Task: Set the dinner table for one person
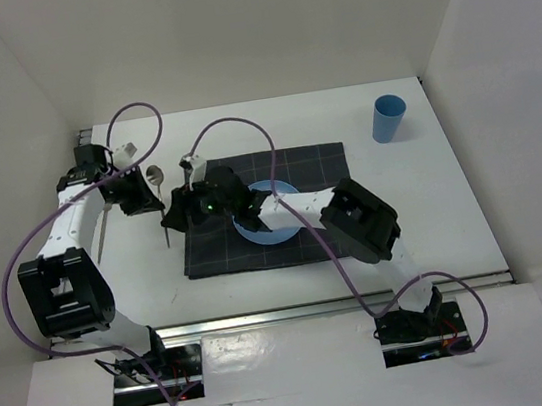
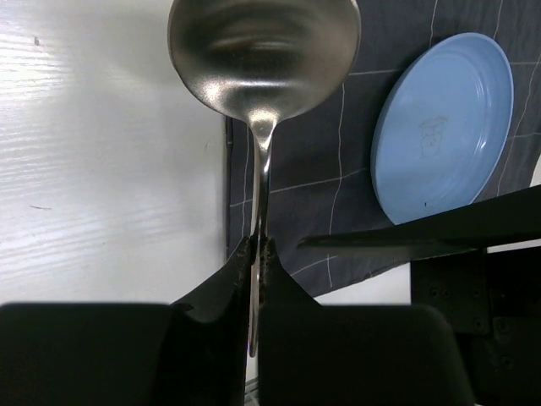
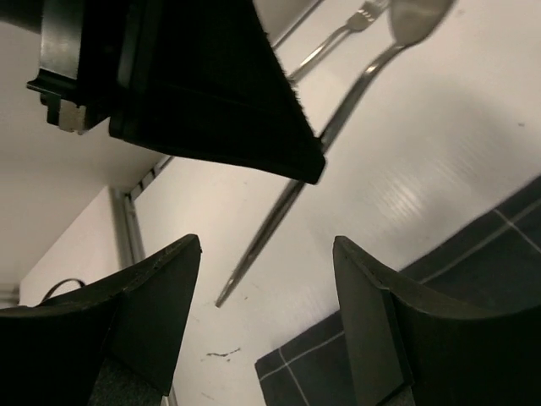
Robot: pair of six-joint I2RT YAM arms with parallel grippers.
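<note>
My left gripper (image 1: 147, 194) is shut on the handle of a metal spoon (image 2: 264, 59), seen between the jaws in the left wrist view (image 2: 260, 247). It holds the spoon over the white dinner table (image 1: 434, 210), just left of the dark checked mat (image 1: 321, 166). The spoon's bowl (image 1: 154, 173) points to the far side. My right gripper (image 1: 174, 220) is open and empty at the mat's left edge, close beside the spoon's handle end (image 3: 270, 222). A blue plate (image 1: 271, 215) lies on the mat, partly under the right arm.
A fork (image 1: 101, 232) lies on the table left of the left gripper, and also shows in the right wrist view (image 3: 338, 38). A blue cup (image 1: 388, 118) stands at the far right. White walls close in three sides. A metal rail (image 1: 336, 303) runs along the near edge.
</note>
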